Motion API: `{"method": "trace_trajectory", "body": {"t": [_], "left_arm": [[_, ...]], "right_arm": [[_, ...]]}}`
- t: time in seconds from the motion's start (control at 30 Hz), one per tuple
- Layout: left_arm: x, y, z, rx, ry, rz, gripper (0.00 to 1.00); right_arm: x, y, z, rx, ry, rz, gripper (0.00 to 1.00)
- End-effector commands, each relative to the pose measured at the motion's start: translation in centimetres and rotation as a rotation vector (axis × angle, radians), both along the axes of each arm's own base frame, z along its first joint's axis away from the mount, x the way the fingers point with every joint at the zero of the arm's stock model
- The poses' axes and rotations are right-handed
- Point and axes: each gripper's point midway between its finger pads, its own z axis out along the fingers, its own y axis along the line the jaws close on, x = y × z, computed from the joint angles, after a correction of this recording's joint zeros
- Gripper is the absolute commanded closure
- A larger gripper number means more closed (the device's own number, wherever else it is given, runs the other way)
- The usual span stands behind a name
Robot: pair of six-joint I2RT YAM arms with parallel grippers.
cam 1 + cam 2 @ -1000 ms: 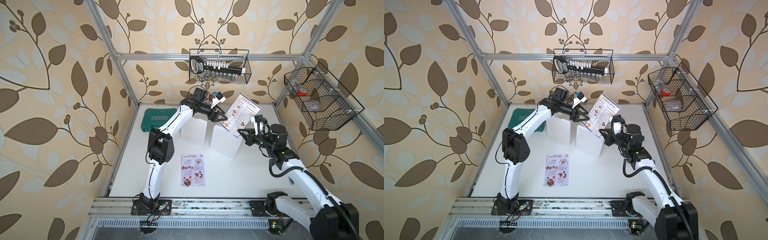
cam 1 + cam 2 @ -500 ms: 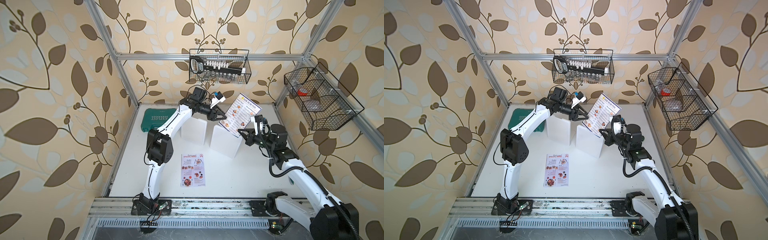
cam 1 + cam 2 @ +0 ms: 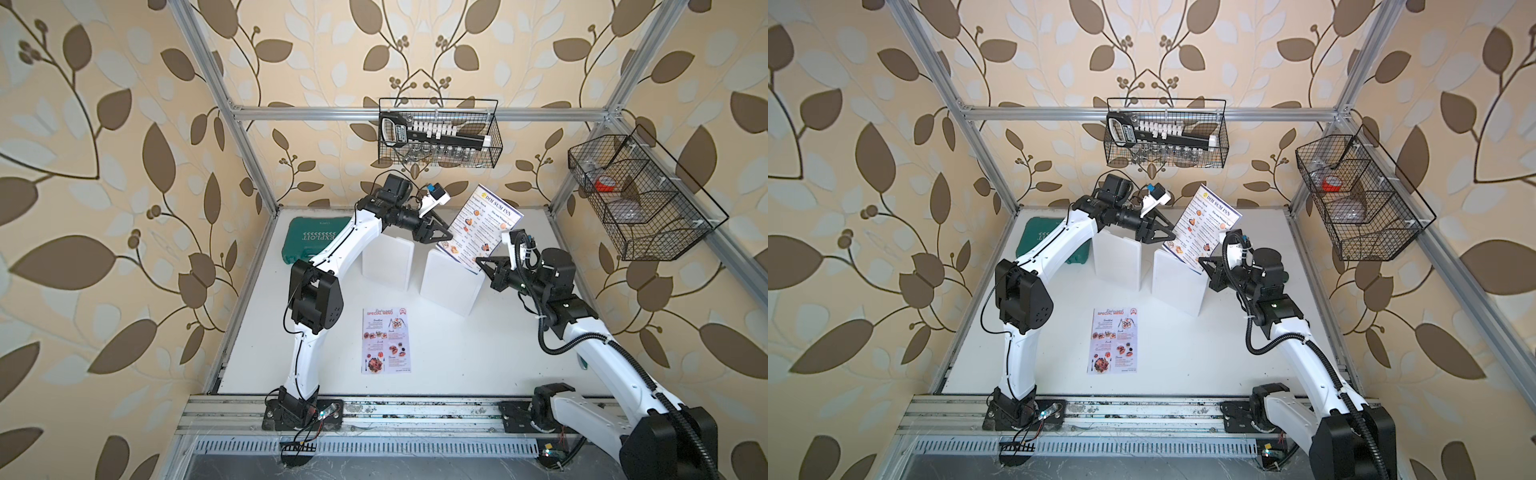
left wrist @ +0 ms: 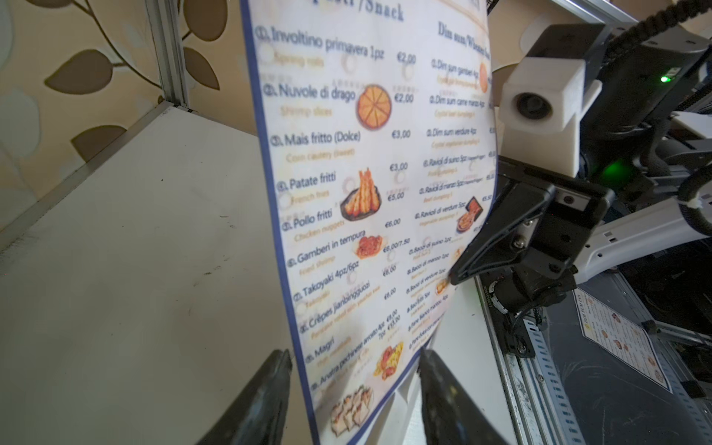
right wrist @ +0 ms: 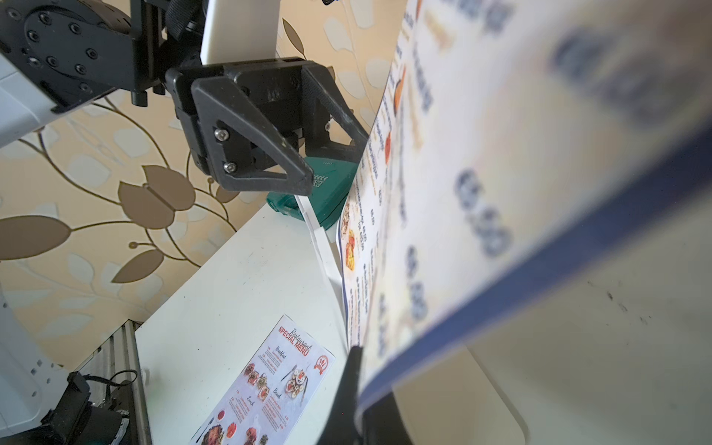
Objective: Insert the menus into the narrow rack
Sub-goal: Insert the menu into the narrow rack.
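The navy-bordered "Dim Sum Inn" menu [image 3: 478, 226] [image 3: 1202, 226] [image 4: 366, 173] [image 5: 481, 173] stands upright and tilted above the narrow rack, whose white upright panels [image 3: 451, 282] [image 3: 1177, 286] stand mid-table. My right gripper [image 3: 482, 264] [image 3: 1202, 262] [image 5: 360, 370] is shut on this menu's lower right edge. My left gripper [image 3: 448, 237] [image 3: 1172, 237] [image 4: 354, 358] is open, its two fingers straddling the sheet's lower left corner. The white-pink "Special Menu" [image 3: 386, 340] [image 3: 1113, 340] [image 5: 269, 385] lies flat on the table in front of the rack.
A green tool case [image 3: 318, 239] lies at the back left of the table. A wire basket [image 3: 438, 137] with tools hangs on the back wall above the arms. Another wire basket [image 3: 644, 203] hangs on the right wall. Aluminium frame posts border the table.
The left arm's elbow has shifted a little to the left, and its jaws have changed width slightly around the menu's corner. The right arm and both menus have stayed put.
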Motion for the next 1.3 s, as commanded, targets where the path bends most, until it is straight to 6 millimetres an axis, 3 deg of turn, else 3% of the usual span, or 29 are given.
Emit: {"method": "trace_trajectory", "body": {"t": [0.0,0.1,0.17,0.33,0.47,1.27], "left_arm": [[-1.2,0.4,3.7,-0.048,-0.072,-0.019,0.45],[-0.9,0.4,3.6,-0.044,-0.078,-0.01,0.41],[-0.4,0.3,3.4,-0.035,-0.082,0.006,0.31],[0.6,0.2,3.2,-0.03,-0.078,0.04,0.2],[1.0,0.2,3.4,-0.035,-0.081,0.044,0.16],[2.3,0.4,2.3,-0.001,-0.054,0.082,0.12]], "right_arm": [[-0.5,0.2,-0.2,-0.017,-0.02,0.026,1.0],[-0.5,0.1,-0.2,-0.021,-0.021,0.026,1.0],[-0.6,0.1,-0.3,-0.021,-0.022,0.026,1.0],[-0.9,0.2,-0.6,-0.007,-0.028,0.029,1.0],[-1.0,0.2,-0.9,0.007,-0.034,0.026,1.0],[-0.9,0.3,0.8,0.043,-0.138,0.031,1.0]]}}
